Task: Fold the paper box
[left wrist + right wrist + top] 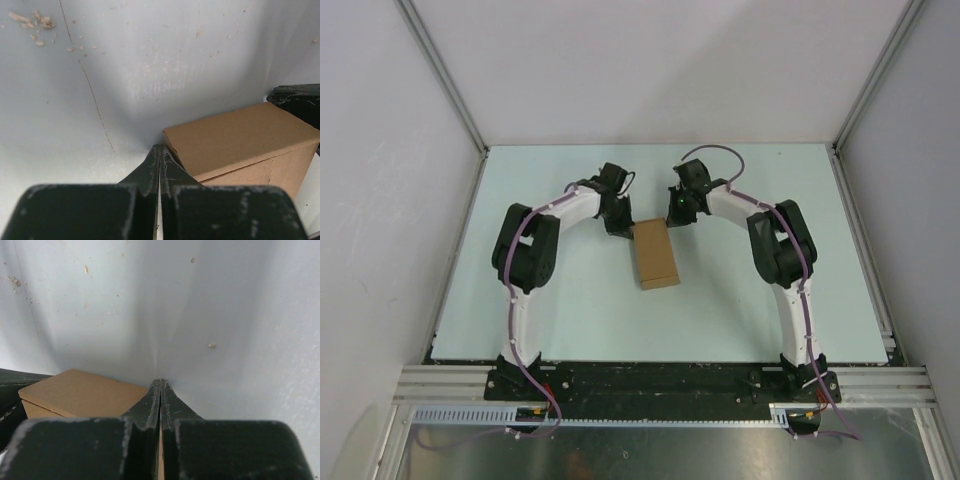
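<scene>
Seen from above, a brown paper box (655, 254), folded into a closed rectangular shape, lies on the pale table (520, 300) near its middle, between the two arms. The left gripper (619, 225) sits beside the box's far left corner and the right gripper (678, 214) just beyond its far right corner, both angled down toward the tabletop. The left wrist camera shows that gripper's fingers (150, 172) pressed together with nothing held. Their tips are down at the table right beside a corner of the box, and small tan scraps (35, 21) dot the surface at upper left. The right wrist camera shows the other gripper likewise closed, its tips at the tabletop. The box lies just to their left, its flat top facing up.
</scene>
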